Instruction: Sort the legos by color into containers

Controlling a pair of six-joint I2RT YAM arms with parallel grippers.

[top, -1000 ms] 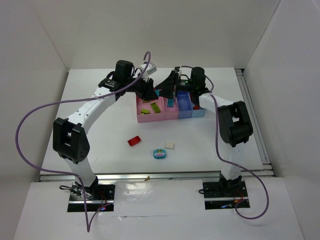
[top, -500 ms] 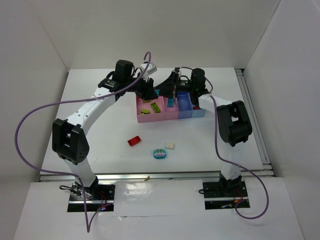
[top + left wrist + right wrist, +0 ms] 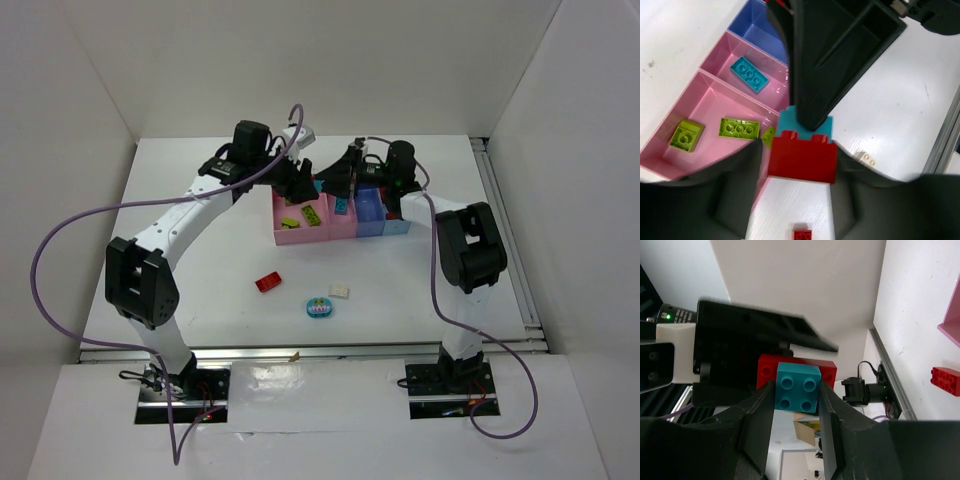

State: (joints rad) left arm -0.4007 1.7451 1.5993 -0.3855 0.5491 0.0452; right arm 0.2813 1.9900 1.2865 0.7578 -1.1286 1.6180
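Big picture first: the table (image 3: 200, 290) lies below both my grippers, which meet nose to nose in the air above the far edge of the bins. My right gripper (image 3: 796, 390) is clamped on the teal square lego (image 3: 797, 387), one finger pressed to each side. My left gripper (image 3: 797, 145) has the held red lego (image 3: 802, 157) sitting between its fingers. They stand open around it, clear of its sides. The two bricks are stuck together, teal on the far face of red from my left gripper.

Down below, on the base side of both grippers, comes the row of bins. The wide pink bin (image 3: 715, 107) holds the yellow-green legos (image 3: 739, 127). The narrow pink bin (image 3: 727, 55) holds a teal flat lego (image 3: 749, 74). Then come the blue bin (image 3: 757, 27) and the light blue bin (image 3: 400, 226).

Well short of my grippers, out on the table, lie the teal-and-pink lego (image 3: 319, 308), the loose red lego (image 3: 267, 282) and the cream lego (image 3: 340, 291).
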